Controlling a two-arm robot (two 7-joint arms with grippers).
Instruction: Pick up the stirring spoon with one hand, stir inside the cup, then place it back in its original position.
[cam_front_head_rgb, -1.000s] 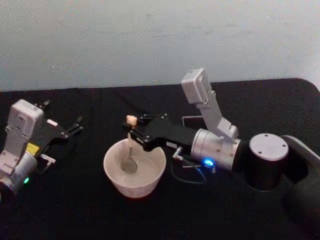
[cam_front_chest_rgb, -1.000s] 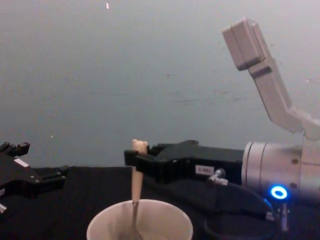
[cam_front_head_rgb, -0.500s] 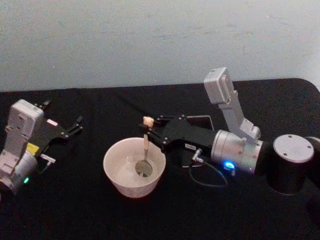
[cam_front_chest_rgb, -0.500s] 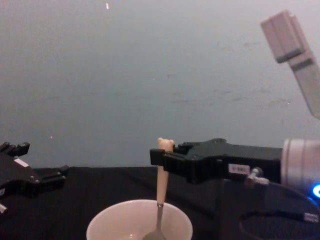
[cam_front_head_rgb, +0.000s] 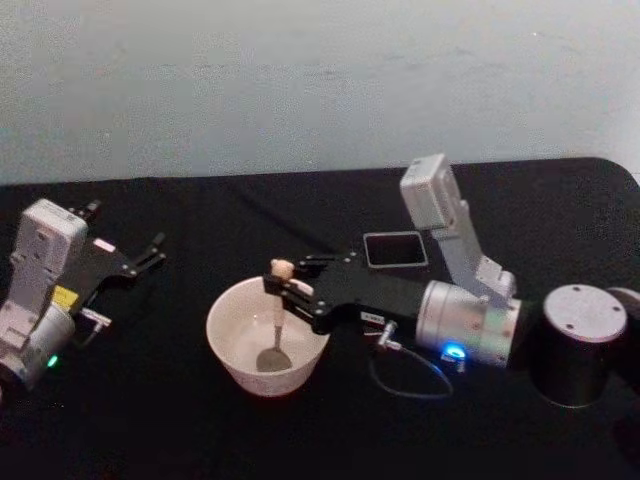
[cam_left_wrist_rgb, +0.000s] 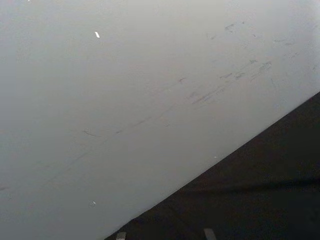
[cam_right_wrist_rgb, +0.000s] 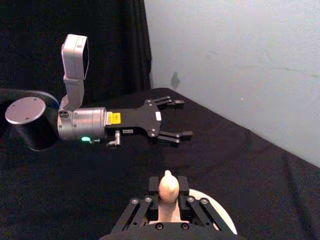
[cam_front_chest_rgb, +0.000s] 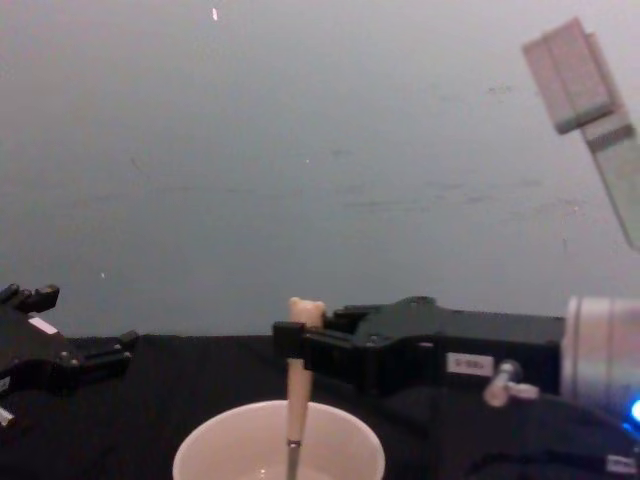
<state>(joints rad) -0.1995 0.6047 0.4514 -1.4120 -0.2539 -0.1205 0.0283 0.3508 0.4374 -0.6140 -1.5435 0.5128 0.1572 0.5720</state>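
— Operator, you had the right gripper (cam_front_head_rgb: 283, 287) pinched on the beige handle of the stirring spoon (cam_front_head_rgb: 276, 328), just under the bear head. The spoon stood close to upright, with its shiny bowl down inside the cup (cam_front_head_rgb: 222, 345).

— Yes, and from the chest view the handle rose straight out past the cream rim, jaws closed on it from either side. So the pick-up was behind you, and I'd have called this the stirring step.

— Agreed. Whether the metal bowl touched the bottom of the cup, I couldn't tell. Nor could I judge how much stirring you had left to do.

— What clearly remained was the return. The spoon was in the cup, not set down anywhere.

— My guess was that it belonged in the dark square holder (cam_front_head_rgb: 395, 248). That sat on the black table (cam_front_head_rgb: 150, 420) just behind your right arm, near the cup but apart from it.

— And your left gripper (cam_right_wrist_rgb: 181, 118)?

— Parked off to the left, well apart from the cup, fingers spread wide and holding nothing.

— Then you had the lift out of the cup, the carry across to the holder and the release to do. The spoon's thin neck called for a gentle set-down, I'd have said.
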